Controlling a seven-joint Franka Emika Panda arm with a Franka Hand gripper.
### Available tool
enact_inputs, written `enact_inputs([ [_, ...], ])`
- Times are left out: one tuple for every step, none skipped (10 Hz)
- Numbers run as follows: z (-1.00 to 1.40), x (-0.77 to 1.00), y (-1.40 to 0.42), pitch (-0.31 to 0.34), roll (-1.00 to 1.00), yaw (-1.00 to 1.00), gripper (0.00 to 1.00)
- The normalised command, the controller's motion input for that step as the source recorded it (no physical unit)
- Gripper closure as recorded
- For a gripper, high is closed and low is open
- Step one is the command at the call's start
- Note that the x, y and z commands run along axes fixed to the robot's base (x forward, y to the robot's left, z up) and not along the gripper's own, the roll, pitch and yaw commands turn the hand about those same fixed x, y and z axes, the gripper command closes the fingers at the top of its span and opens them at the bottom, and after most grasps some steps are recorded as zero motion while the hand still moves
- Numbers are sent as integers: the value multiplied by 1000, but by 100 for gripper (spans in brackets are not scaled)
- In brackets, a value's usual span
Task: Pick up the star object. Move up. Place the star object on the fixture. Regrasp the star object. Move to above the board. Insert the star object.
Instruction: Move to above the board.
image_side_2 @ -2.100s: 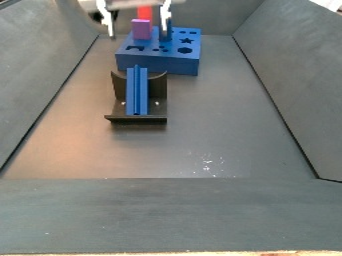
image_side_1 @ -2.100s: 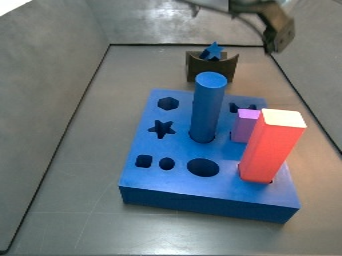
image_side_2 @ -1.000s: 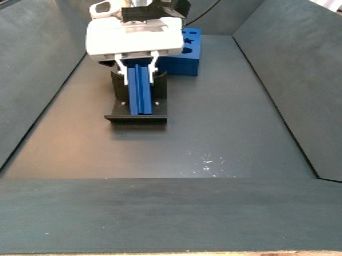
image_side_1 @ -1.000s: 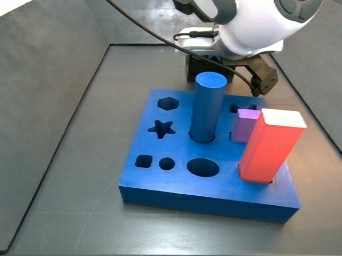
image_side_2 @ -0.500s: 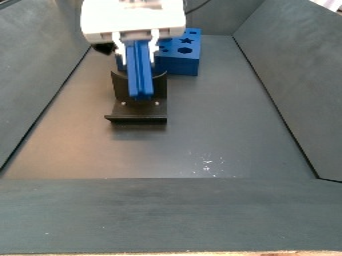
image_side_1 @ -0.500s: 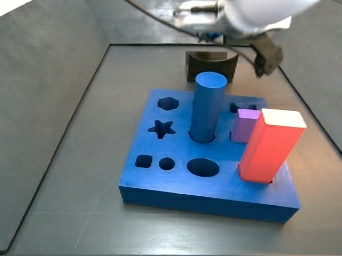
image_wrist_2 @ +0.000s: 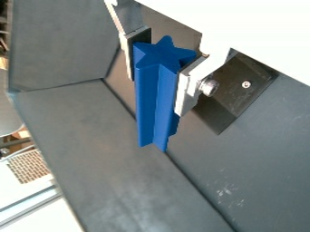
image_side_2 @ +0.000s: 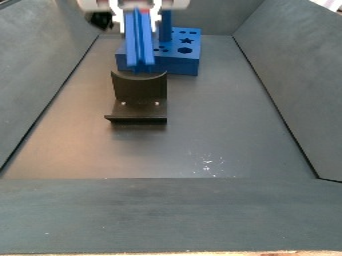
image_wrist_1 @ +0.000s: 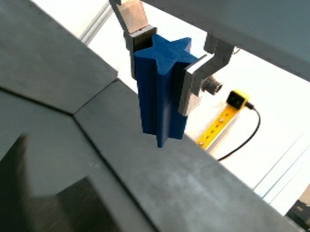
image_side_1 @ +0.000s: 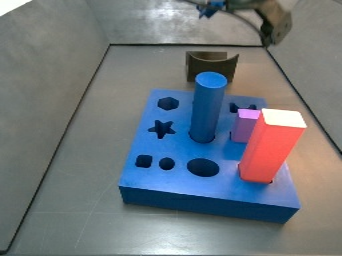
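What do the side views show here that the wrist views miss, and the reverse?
Only the side views show the board with its empty star hole, the round blue cylinder, the red block and the whole of the empty fixture. Only the wrist views show the fingers clamped on the peg's star-shaped end. Both kinds show the star object held in the gripper, raised above the fixture.

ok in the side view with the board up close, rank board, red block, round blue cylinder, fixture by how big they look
1. board
2. red block
3. round blue cylinder
4. fixture, though it stands farther back

The end effector holds the star object at the top edge.
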Motion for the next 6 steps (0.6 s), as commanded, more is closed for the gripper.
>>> enact_inputs([
  [1000, -81, 41, -24, 67, -137, 100],
  [1000, -78, 37, 15, 63, -138, 100],
  [1000, -77, 33, 51, 64, -123, 100],
  [1000, -77, 29, 75, 63, -107, 100],
  [941, -69, 19, 93, 57, -82, 100],
  [747, -55, 6, 108, 49, -56, 100],
])
